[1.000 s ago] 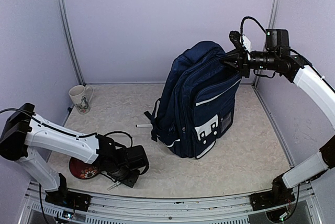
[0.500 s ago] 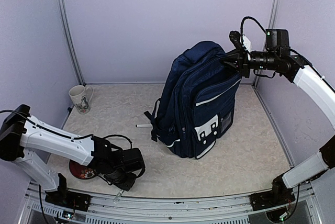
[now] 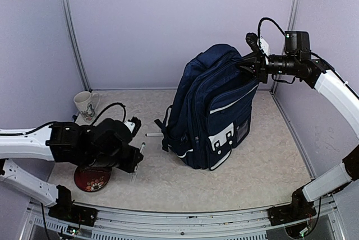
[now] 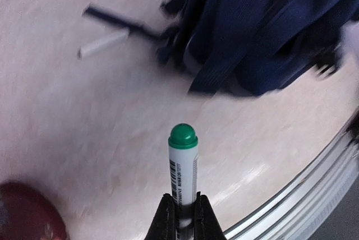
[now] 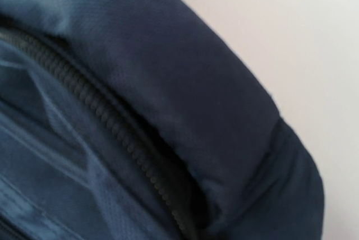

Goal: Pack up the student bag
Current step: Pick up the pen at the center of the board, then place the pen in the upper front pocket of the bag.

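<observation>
1. the student bag (image 3: 216, 111) stands upright on the counter (image 3: 263, 161), a little right of the middle and towards the back, with its white-patched front pockets facing the near right.
2. the right claw (image 3: 247, 66) is up at the bag's top right edge, clenched on the navy fabric there; the arm reaches in from the right wall.
3. in the right wrist view the bag (image 5: 140, 111) fills nearly the whole frame, very close, with a dark zipper running diagonally across it. the claw's own fingers do not show there.
4. the left claw (image 3: 134, 158) is low over the near left of the counter, well apart from the bag.
5. it is grasping a marker (image 4: 183, 164), white-barrelled with a green cap, pinched around its middle between the two fingers (image 4: 165, 220). the capped end points away from the claw.
6. a small white stick (image 3: 153, 134) lies flat on the counter just left of the bag's base, beside a dark strap (image 4: 112, 20).
7. a mug (image 3: 86, 105) with a printed pattern stands at the far left, near the back corner.
8. a dark red dish (image 3: 92, 183) sits on the counter at the near left, partly under the left arm.
</observation>
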{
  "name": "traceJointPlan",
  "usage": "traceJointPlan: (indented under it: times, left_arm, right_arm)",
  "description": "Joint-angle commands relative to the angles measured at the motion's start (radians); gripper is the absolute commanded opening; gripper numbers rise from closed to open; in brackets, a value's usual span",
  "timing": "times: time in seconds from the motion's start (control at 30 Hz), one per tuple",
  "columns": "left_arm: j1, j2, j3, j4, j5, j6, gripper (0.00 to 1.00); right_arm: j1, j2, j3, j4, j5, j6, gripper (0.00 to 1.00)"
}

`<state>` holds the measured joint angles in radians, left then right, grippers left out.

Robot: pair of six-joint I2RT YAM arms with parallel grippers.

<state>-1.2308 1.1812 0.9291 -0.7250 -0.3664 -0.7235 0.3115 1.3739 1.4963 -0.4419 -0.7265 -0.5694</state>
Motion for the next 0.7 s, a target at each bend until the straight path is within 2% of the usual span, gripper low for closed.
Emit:
traceJointPlan:
  times: [0.0, 0.13, 0.33, 0.5, 0.67]
  left_arm:
    - [0.004, -0.068, 0.117, 0.347, -0.083, 0.279, 0.0]
    - [0.006, 0.07, 0.322, 0.578, 0.013, 0.538, 0.0]
    - [0.021, 0.425, 0.78, 0.633, 0.218, 0.728, 0.0]
    - [0.053, 0.651, 1.062, 0.601, 0.221, 0.797, 0.0]
    - [0.057, 0.749, 1.141, 0.567, 0.129, 0.87, 0.0]
  right_arm:
    - [-0.003, -0.007, 0.014, -0.027, -0.047, 0.043, 0.0]
    - [-0.003, 0.001, 0.01, -0.017, -0.056, 0.057, 0.0]
    - [-0.002, 0.011, 0.009, -0.007, -0.069, 0.076, 0.0]
    - [-0.002, 0.014, 0.009, -0.005, -0.089, 0.082, 0.0]
    - [-0.002, 0.017, 0.001, -0.007, -0.088, 0.077, 0.0]
